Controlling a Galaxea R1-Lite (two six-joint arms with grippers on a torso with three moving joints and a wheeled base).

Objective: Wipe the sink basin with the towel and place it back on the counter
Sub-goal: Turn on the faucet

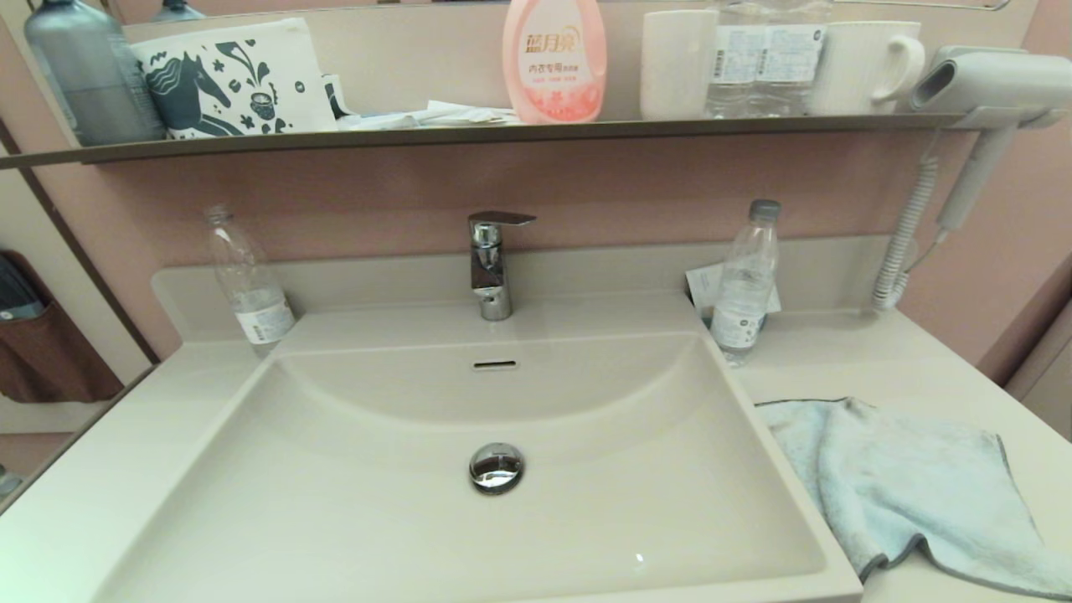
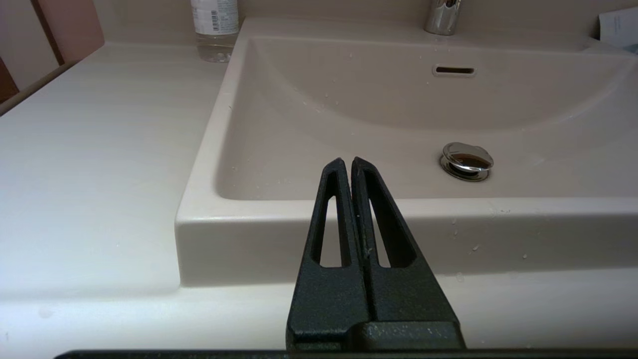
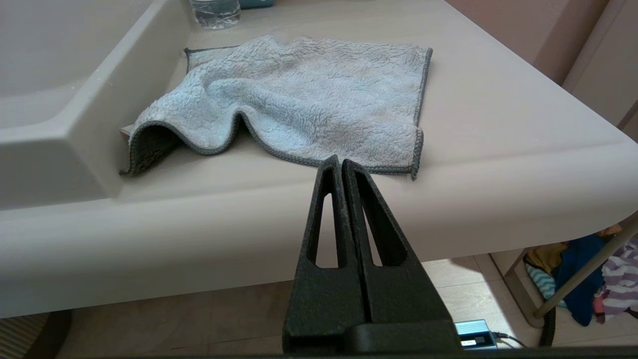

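Towel on counter just beyond clenched right claw, apart

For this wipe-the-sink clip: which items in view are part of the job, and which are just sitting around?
Part of the job:
- towel, lying on the counter right of the basin
- sink basin
- right pincer, shut, short of the towel
- left pincer, shut, before the basin's front edge

Just sitting around:
- faucet
- two water bottles
- pink detergent bottle
- hair dryer
- mugs

cream counter, towel (rumpled), two bottles
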